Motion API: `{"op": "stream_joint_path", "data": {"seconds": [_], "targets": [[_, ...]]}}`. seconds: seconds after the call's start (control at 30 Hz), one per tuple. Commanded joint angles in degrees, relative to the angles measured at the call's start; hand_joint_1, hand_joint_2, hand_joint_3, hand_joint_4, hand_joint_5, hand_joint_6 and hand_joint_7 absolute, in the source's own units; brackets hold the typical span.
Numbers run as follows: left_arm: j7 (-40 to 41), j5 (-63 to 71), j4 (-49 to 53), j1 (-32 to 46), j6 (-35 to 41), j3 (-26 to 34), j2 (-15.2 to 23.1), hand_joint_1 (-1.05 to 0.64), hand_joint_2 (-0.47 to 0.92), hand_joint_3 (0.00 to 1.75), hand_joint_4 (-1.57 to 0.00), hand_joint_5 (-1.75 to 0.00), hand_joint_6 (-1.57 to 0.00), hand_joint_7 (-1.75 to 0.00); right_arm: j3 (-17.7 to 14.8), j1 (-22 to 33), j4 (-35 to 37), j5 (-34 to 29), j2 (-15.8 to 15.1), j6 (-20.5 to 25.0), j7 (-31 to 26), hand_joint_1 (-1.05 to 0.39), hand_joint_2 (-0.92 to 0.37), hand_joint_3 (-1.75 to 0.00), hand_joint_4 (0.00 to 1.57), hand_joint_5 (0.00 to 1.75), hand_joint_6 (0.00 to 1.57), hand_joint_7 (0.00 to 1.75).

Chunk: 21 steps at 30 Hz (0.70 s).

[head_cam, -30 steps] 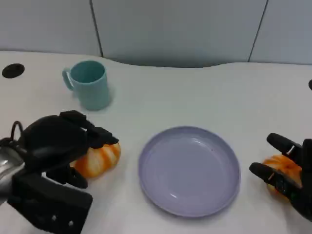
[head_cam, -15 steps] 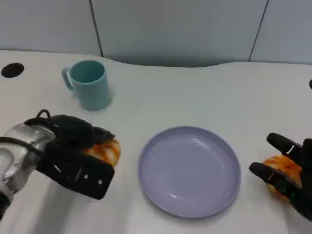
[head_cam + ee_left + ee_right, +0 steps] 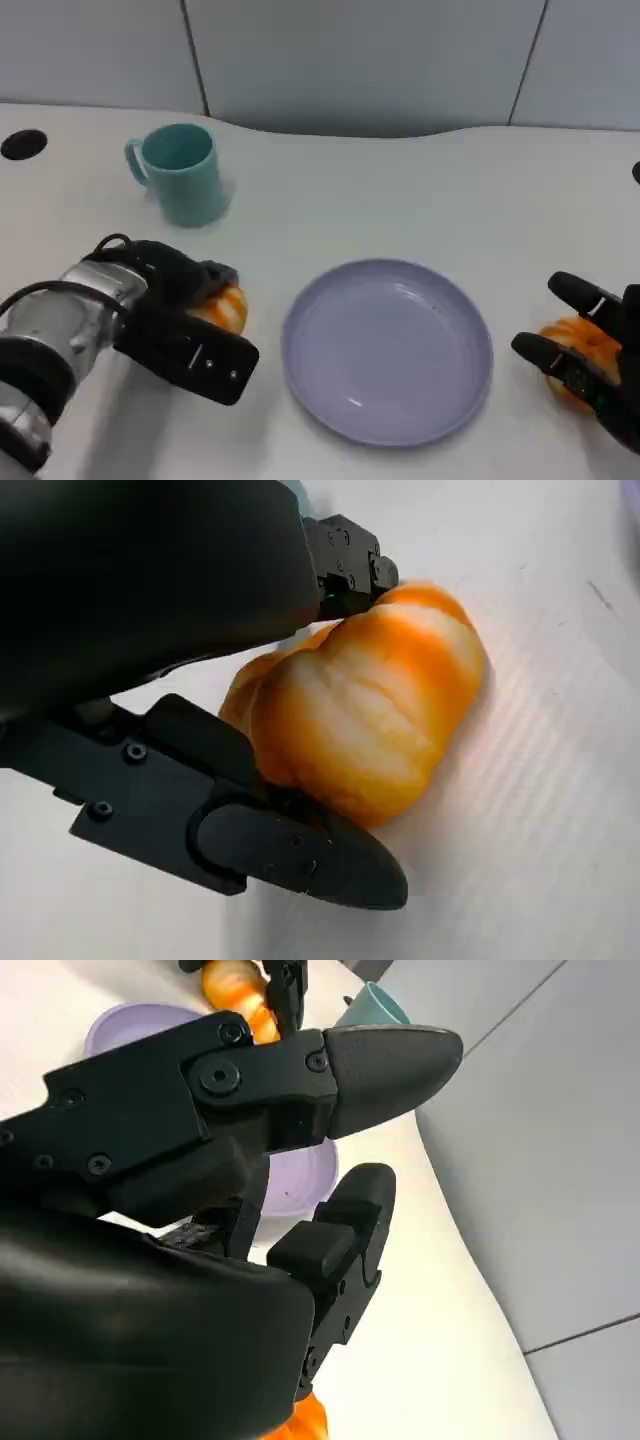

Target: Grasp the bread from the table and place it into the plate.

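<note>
The bread [image 3: 224, 308], an orange and white ridged bun, lies on the white table left of the lilac plate [image 3: 388, 352]. My left hand [image 3: 168, 305] has come down over it. In the left wrist view the bread [image 3: 370, 715] sits between a fingertip [image 3: 350, 565] touching one side and the thumb [image 3: 290, 845] pressed along the other. My right hand [image 3: 595, 365] hovers at the table's right edge, fingers apart, holding nothing. The right wrist view looks past its fingers [image 3: 250, 1090] to the plate [image 3: 295, 1175].
A second orange bun [image 3: 578, 338] lies under my right hand, right of the plate. A teal mug [image 3: 183, 172] stands behind the bread, to the far left. A black round hole [image 3: 25, 144] marks the table's far left. The table's back edge curves behind the plate.
My left hand has swung forward and lowered onto the bread, its fingers spreading around it. The bread, plate and right hand have stayed put.
</note>
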Motion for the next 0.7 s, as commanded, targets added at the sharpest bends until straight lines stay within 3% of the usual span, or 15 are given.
{"op": "stream_joint_path", "data": {"seconds": [0.03,0.1,0.2,0.43,0.47,0.53,0.63,0.7], "targets": [[4.86,0.52,6.19,-1.72,0.73,-1.85,-1.73,-0.84,0.92,0.24,0.0,0.0,-0.03,-0.01,-0.48,0.53,-0.91,0.47,-0.5,-0.29,0.26,-0.39,-0.92,-0.32,0.56,0.92,0.65,0.46],[7.43,-0.75,8.92,-1.71,1.13,-1.23,-2.84,-0.7,0.9,0.1,-0.08,-0.03,-0.09,-0.02,-0.7,0.61,-1.15,0.85,-0.27,-0.15,0.07,-0.39,-0.92,-0.3,0.56,0.92,0.66,0.46],[10.43,-2.26,11.62,-1.73,0.82,-0.81,-3.57,-0.51,0.86,0.03,-0.19,-0.08,-0.17,-0.03,-0.57,0.77,-1.32,0.81,-0.63,-0.4,0.49,-0.39,-0.92,-0.3,0.55,0.92,0.67,0.46],[13.62,-3.92,13.74,-1.89,-0.74,-1.26,-3.41,-0.34,0.91,0.02,-0.37,-0.24,-0.37,-0.12,-0.94,0.65,-1.34,1.22,-0.77,-0.32,0.49,-0.39,-0.92,-0.31,0.55,0.92,0.67,0.45],[13.49,-4.57,13.83,-1.81,-0.82,-0.82,-3.43,-0.33,0.91,0.01,-0.32,-0.38,-0.38,-0.16,-0.95,0.64,-1.36,1.22,-0.81,-0.34,0.48,-0.39,-0.92,-0.31,0.55,0.92,0.67,0.45],[13.01,-6.66,13.88,-1.4,-1.83,0.49,-3.22,-0.26,0.91,0.01,-0.19,-0.8,-0.28,-0.51,-0.91,0.67,-1.34,1.12,-0.9,-0.6,0.66,-0.39,-0.92,-0.31,0.55,0.92,0.66,0.45],[11.97,-9.84,14.26,-0.95,-3.91,2.54,-3.01,-0.14,0.92,0.02,-0.29,-0.79,-0.33,-0.16,-1.06,0.73,-1.67,1.43,-0.82,-0.37,0.47,-0.39,-0.92,-0.33,0.56,0.92,0.66,0.44],[11.75,-11.71,14.91,-0.89,-5.32,3.87,-3.11,-0.09,0.92,0.08,-0.35,-0.8,-0.31,-0.07,-1.06,0.83,-1.84,1.52,-0.77,-0.49,0.51,-0.39,-0.92,-0.34,0.55,0.92,0.66,0.44]]}}
